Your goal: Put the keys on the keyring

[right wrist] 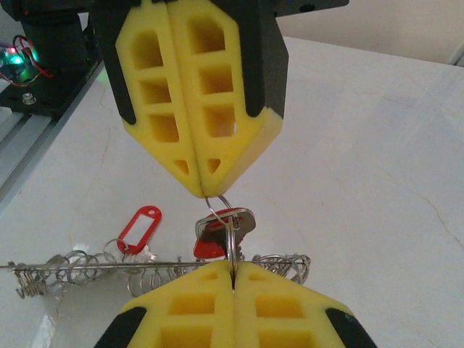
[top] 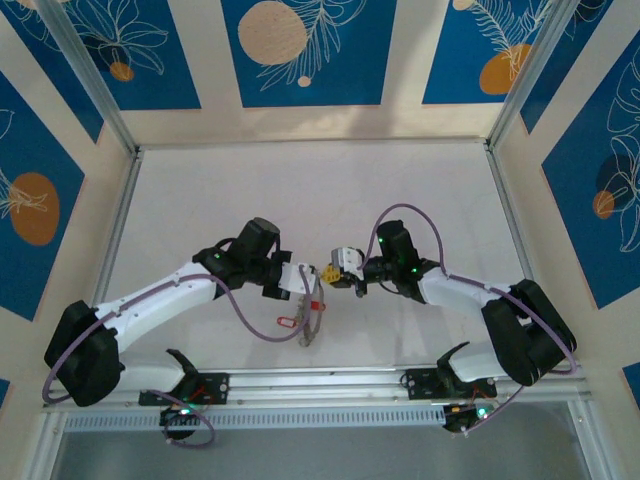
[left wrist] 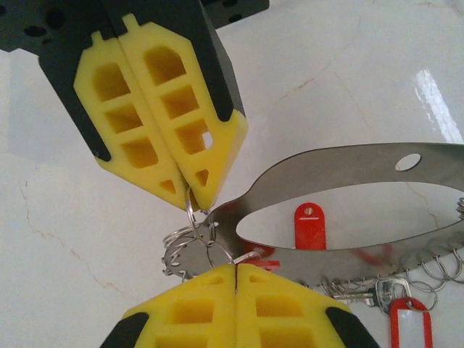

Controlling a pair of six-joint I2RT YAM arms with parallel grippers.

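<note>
we see both arms meeting mid-counter [top: 420, 190], tips nearly nose to nose. left gripper [left wrist: 235, 270] is clenched, jaws flush w/ no gap. right gripper [right wrist: 233, 270] is clenched the same way. a small wire ring [right wrist: 230, 235] spans from one tip to the other. its top end runs into left gripper's seam and its bottom end into right gripper's seam, so both look to be nipping that ring. a key [right wrist: 243, 220] hangs on it betw. the two tips, silvery head tilted, w/ a red tag [right wrist: 209, 250] just under the head.

keyring [left wrist: 341, 163] is a flat, shiny metal oval. in left wrist view its narrow end sits right at the ring, just beside right gripper's tip, and the rest stretches away to the right. its lower band passes behind left gripper; whether that band is pinched there too we can't tell. in right wrist view we get it edge-on, a thin line running left from right gripper's tips. from the top view it drops from the meeting point toward the near edge. whether its far end touches counter we can't tell.

more rings [left wrist: 438, 267] bunch along keyring's lower band. other keys [left wrist: 362, 293] sit just below that band, next to a 2nd tag [left wrist: 409, 326], red w/ a white window. a 3rd tag [left wrist: 310, 226], plain red, shows through keyring's opening.
</note>
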